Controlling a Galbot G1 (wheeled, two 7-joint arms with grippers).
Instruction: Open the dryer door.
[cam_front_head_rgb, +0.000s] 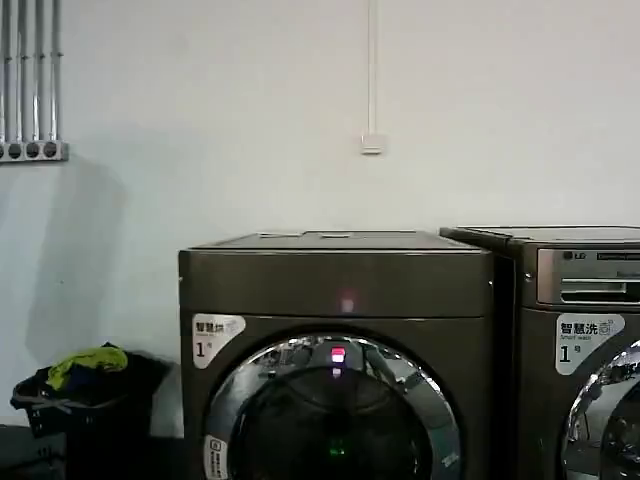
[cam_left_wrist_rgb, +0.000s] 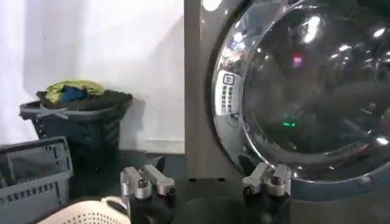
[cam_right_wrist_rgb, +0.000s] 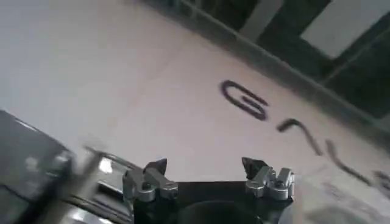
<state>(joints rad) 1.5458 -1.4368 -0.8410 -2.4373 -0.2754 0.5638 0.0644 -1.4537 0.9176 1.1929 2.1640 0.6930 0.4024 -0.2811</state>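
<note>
Nothing of the job is done yet, as far as I can judge: the dryer door (cam_front_head_rgb: 335, 420) sits flush against the front of the dryer (cam_front_head_rgb: 340, 285), its chrome ring closed all round the dark glass, with the pink light glowing on the plain panel above it and the white "1" sticker (cam_front_head_rgb: 212, 338) at the upper left of the ring. The LG machine (cam_front_head_rgb: 585, 300) stands a narrow gap away from the dryer on its right side and is not my target.

From the left wrist I see my left tool (cam_left_wrist_rgb: 207, 185) with its jaws spread wide and nothing between them, low down and close in front of the dryer, level with the lower left part of the chrome ring (cam_left_wrist_rgb: 226, 97). It is near the door but not on it. A dark laundry basket (cam_left_wrist_rgb: 76, 122) heaped with clothes stands against the wall to the dryer's left, with a grey crate (cam_left_wrist_rgb: 33, 173) nearer the camera.

My right tool (cam_right_wrist_rgb: 207, 176) is also spread open and empty, pointing at a pale surface with dark lettering (cam_right_wrist_rgb: 244, 100); I take it to be idle.

All of the work is left: find the door's edge or handle, which I cannot make out here, grip it, and swing the door outward.
</note>
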